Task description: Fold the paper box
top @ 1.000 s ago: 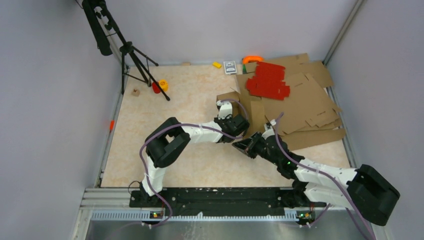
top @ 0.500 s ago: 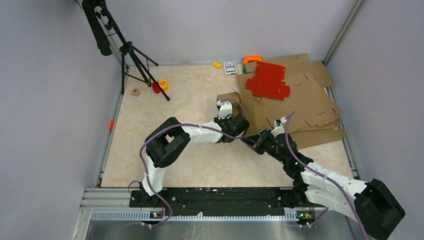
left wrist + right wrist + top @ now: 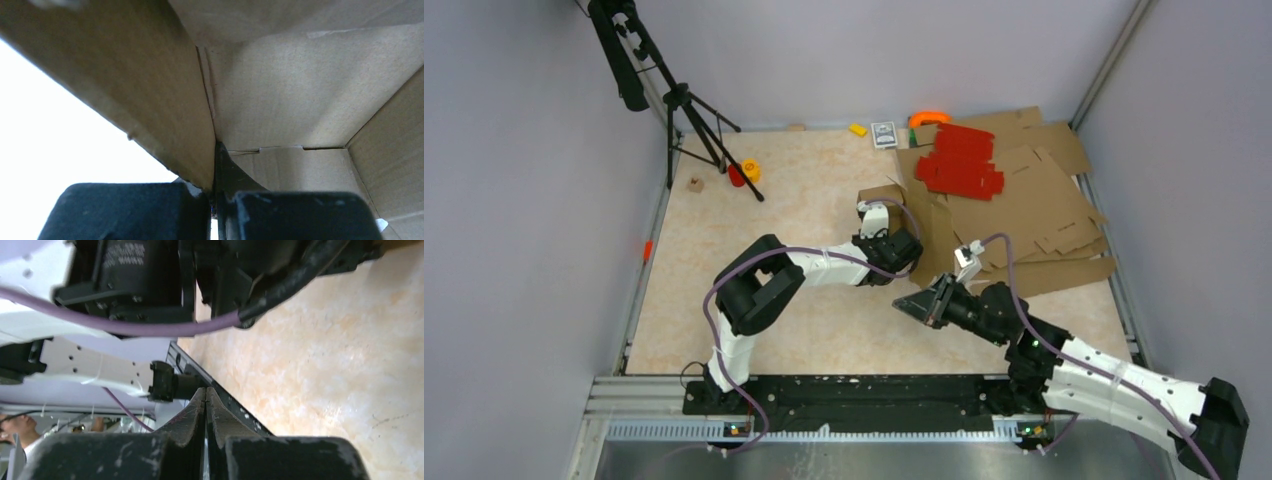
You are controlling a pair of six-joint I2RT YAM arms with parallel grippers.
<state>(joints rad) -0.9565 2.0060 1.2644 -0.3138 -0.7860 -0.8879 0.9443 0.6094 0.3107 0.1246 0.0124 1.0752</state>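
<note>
The paper box [image 3: 884,193] sits near the middle of the worktop [image 3: 754,270], just at 12 o'clock of the left wrist in the top view. The stack of flat brown sheets [image 3: 1024,215] lies at its 3 o'clock, and the red sheets [image 3: 959,160] lie further off toward 2 o'clock.

The left gripper [image 3: 214,185] is pinching 1 upright wall of the box, with 1 finger on each face of the cardboard near an inside corner crease. The right gripper [image 3: 206,410] is pressed together on nothing and hangs over bare worktop at about 5 o'clock of the box, apart from it.

The box looks light and hollow, so 1 pinch can probably move it, but it may skate or tip when pushed. The panels look stiff across their faces and should give only along the scored creases. A good hold is probably on a free wall or flap edge close to a crease, with pressure on the flat face instead of the thin rim, which could crush or buckle.

Much is hidden:
- In the top view the left wrist covers most of the box, so only a brown corner shows.
- The left wrist view gives only an inside corner and part of the floor panel.
- I cannot tell how many walls stand, which flaps remain loose, or whether the box overlaps the brown stack.
</note>
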